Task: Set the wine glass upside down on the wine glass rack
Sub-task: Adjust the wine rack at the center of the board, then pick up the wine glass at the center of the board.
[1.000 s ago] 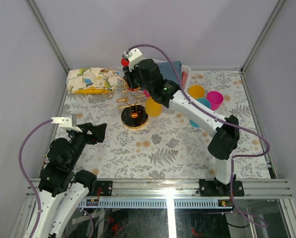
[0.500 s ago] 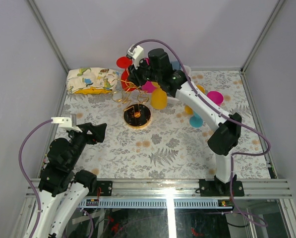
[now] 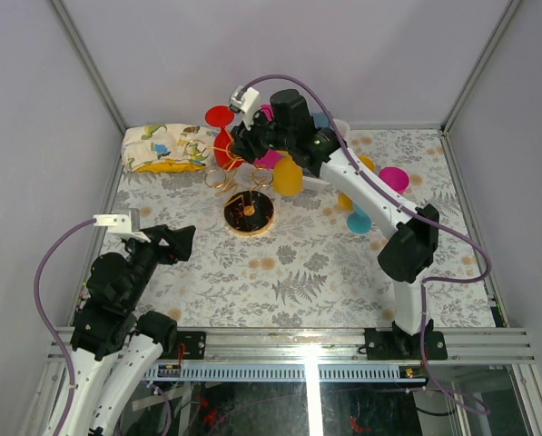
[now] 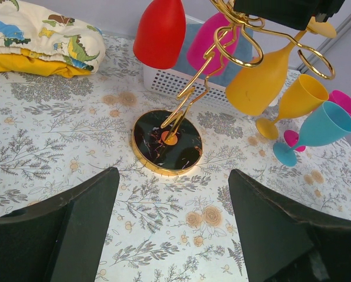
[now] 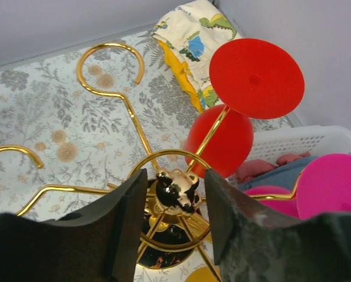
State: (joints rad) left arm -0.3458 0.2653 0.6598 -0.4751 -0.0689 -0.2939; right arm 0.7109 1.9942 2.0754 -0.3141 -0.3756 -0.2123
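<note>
As the red glass [image 5: 222, 141] hangs bowl-down on the rack [image 4: 166, 141], lift your right gripper [image 5: 175, 176], jaws parted astride its knob [image 5: 174, 191], straight up; left gripper [image 4: 174, 176] gapes empty.

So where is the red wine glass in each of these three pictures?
Top external: the red wine glass is upper middle, hanging upside down on the gold rack.
Left wrist: top centre, only its bowl shows.
Right wrist: right of centre, its round foot uppermost.
Shared landmark: the dinosaur-print cloth lies just left of the glass in all three.
</note>
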